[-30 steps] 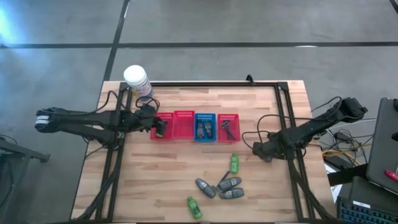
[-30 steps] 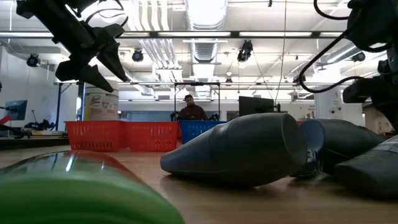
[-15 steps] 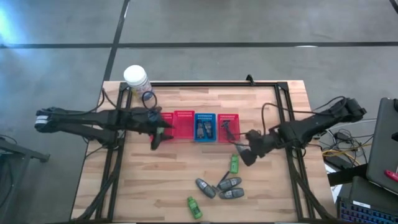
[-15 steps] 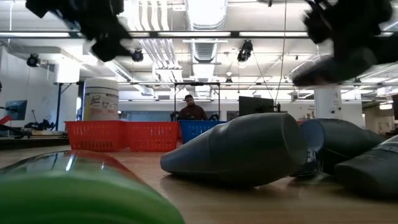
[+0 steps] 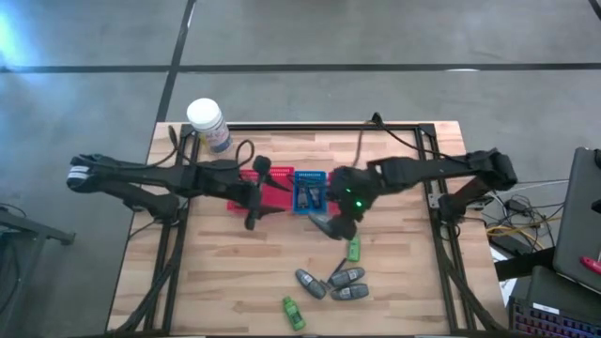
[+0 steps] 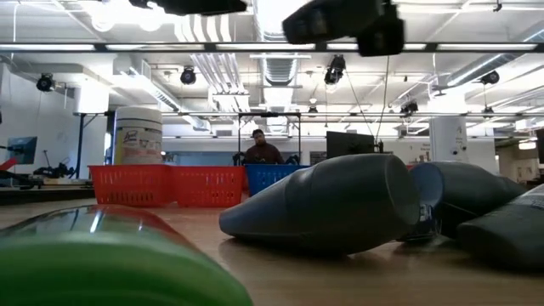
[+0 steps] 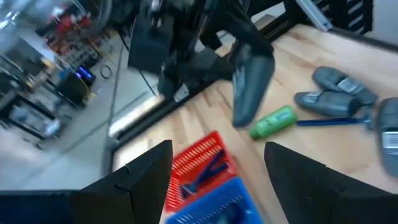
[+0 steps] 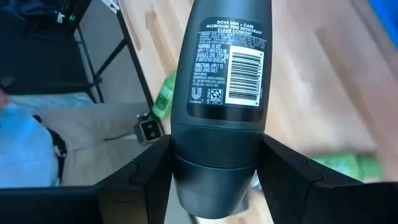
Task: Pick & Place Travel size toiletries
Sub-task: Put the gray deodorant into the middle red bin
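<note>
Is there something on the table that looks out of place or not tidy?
Nothing looks spilled or damaged. Some toiletries lie loose on the table before the baskets; the right gripper holds a deodorant above them.

Baskets [image 5: 293, 191] sit mid-table in a row, the jar [image 5: 207, 120] behind them (far left corner), toiletries [image 5: 331, 281] scattered in front.

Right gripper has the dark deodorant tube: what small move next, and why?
Probably ease the right gripper, shut on the dark deodorant tube, a little farther left to the open left gripper, so that it can take the tube over; in the high view the tube hangs just beside the blue basket's near edge.
</note>
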You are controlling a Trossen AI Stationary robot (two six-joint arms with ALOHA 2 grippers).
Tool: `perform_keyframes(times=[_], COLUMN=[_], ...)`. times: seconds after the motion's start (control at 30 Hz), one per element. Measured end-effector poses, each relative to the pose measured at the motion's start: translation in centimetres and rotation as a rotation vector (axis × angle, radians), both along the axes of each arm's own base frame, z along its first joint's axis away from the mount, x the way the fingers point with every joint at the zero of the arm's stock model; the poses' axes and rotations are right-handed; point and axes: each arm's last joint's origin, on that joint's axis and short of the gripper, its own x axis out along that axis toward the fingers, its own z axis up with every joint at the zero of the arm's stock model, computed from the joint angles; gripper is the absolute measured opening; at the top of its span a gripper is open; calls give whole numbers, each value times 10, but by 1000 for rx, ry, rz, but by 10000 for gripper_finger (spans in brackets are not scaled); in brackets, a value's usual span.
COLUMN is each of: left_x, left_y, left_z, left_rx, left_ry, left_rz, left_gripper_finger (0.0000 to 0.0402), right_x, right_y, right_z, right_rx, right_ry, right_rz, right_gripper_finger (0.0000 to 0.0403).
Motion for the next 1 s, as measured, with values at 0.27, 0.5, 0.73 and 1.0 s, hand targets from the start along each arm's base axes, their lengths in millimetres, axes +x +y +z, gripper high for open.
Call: perform_keyframes(times=[0.27,0.5,0.73,1.0], left_x=[16,24,41,54], left_y=[-11,-15,-19,-20], left_z=[5,3,-5,-6], left_rx=[173,220,234,231], left_ry=[-14,-58,-67,-51], left_rz=[-68,-88,-114,-116], left_gripper_finger=[259,259,259,199], right_x=[27,29,31,31], right_y=[-21,-28,-31,-31], right_z=[19,23,23,23], right_rx=[-24,-16,-14,-10], right_ry=[-69,-89,-95,-92], right_rz=[67,76,63,59], right_gripper_finger=[186,187,187,189])
